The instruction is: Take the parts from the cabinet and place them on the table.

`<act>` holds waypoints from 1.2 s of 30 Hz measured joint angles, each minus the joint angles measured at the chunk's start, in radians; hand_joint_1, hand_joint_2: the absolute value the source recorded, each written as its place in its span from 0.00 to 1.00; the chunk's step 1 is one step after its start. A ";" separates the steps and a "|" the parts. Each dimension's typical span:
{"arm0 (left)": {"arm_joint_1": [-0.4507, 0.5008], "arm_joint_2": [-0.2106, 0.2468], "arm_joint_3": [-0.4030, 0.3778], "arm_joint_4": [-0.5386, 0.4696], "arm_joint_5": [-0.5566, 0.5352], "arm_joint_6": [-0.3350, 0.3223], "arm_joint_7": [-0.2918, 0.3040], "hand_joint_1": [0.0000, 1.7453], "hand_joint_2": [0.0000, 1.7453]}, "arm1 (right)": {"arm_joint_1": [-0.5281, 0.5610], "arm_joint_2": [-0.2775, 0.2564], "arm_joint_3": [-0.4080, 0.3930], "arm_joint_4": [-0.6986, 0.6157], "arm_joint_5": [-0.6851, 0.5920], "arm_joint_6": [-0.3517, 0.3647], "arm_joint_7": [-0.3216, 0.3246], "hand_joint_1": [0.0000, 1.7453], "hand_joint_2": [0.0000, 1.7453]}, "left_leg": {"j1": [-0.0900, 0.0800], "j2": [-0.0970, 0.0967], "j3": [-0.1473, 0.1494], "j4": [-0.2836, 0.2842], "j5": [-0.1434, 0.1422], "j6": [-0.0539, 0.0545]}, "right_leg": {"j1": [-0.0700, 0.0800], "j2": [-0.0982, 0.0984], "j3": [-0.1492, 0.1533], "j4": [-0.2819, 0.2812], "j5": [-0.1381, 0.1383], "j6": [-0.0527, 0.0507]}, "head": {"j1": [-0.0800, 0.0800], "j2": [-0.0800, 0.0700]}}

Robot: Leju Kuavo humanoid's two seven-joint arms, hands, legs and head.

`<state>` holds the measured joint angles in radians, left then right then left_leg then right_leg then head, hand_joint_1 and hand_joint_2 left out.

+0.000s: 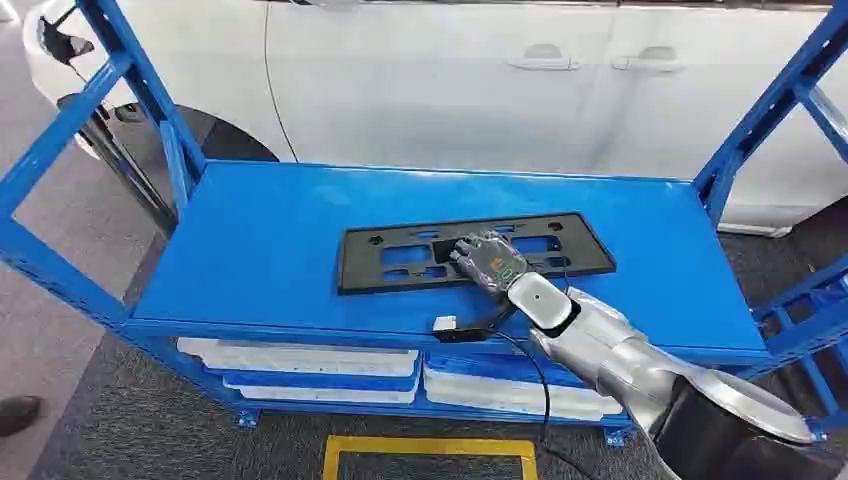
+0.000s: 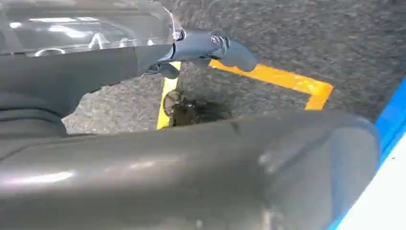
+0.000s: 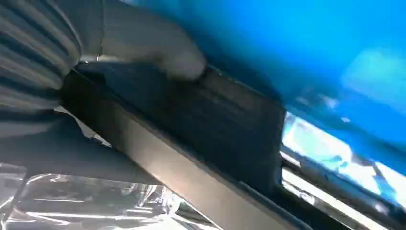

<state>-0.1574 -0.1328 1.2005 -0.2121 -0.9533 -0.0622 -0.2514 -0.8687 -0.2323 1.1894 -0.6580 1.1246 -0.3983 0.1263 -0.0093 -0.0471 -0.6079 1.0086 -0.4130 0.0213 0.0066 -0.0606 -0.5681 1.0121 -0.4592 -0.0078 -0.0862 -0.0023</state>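
A long black plastic frame part with several cut-outs lies flat on the blue top shelf of the cabinet. My right hand sits on the middle of the part's near edge. In the right wrist view the thumb presses on the underside of the black part, and the picture is blurred. The other fingers are on top of the part. My left hand hangs over the floor with nothing in it, its fingers stretched out.
White trays fill the lower shelf. A white car stands just behind the cabinet. Blue uprights rise at both ends. Yellow floor tape marks a box in front. A person's shoe shows at the left edge.
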 joint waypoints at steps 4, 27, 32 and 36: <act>-0.007 0.001 0.000 0.000 0.000 -0.005 -0.004 0.00 0.00 | -0.002 0.000 0.000 0.004 -0.012 -0.002 -0.009 1.00 1.00 | -0.001 0.013 -0.040 0.094 -0.066 -0.027 | -0.013 -0.009 0.012 -0.026 0.012 -0.011 | 0.000 0.000; -0.004 0.011 -0.012 0.000 0.005 -0.102 -0.128 0.00 1.00 | 0.015 0.007 -0.199 -0.045 -0.460 -0.102 -0.453 1.00 1.00 | 0.008 -0.008 -0.008 0.011 0.006 0.015 | -0.024 0.040 -0.062 0.139 -0.013 0.020 | 0.000 0.000; 0.002 0.020 -0.016 0.000 0.018 -0.109 -0.130 0.00 1.00 | 0.130 0.007 -0.464 -0.442 -0.892 0.143 -0.708 1.00 1.00 | 0.005 0.006 -0.019 0.009 0.008 -0.005 | -0.002 0.014 -0.014 0.008 -0.002 0.005 | 0.000 0.000; 0.006 0.031 -0.016 0.000 0.025 -0.118 -0.142 0.00 1.00 | 0.248 0.007 -0.610 -0.802 -1.189 0.358 -0.751 1.00 1.00 | 0.006 0.027 -0.065 0.134 -0.086 -0.028 | -0.012 0.016 0.000 -0.011 0.004 -0.009 | 0.000 0.000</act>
<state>-0.1519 -0.1015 1.1849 -0.2121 -0.9282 -0.1804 -0.3937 -0.6211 -0.2258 0.5793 -1.4605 -0.0640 -0.0408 -0.6251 -0.0034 -0.0204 -0.6729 1.1431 -0.4987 -0.0072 -0.0055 -0.0444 -0.5676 1.0007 -0.4549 -0.0170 -0.0862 -0.0027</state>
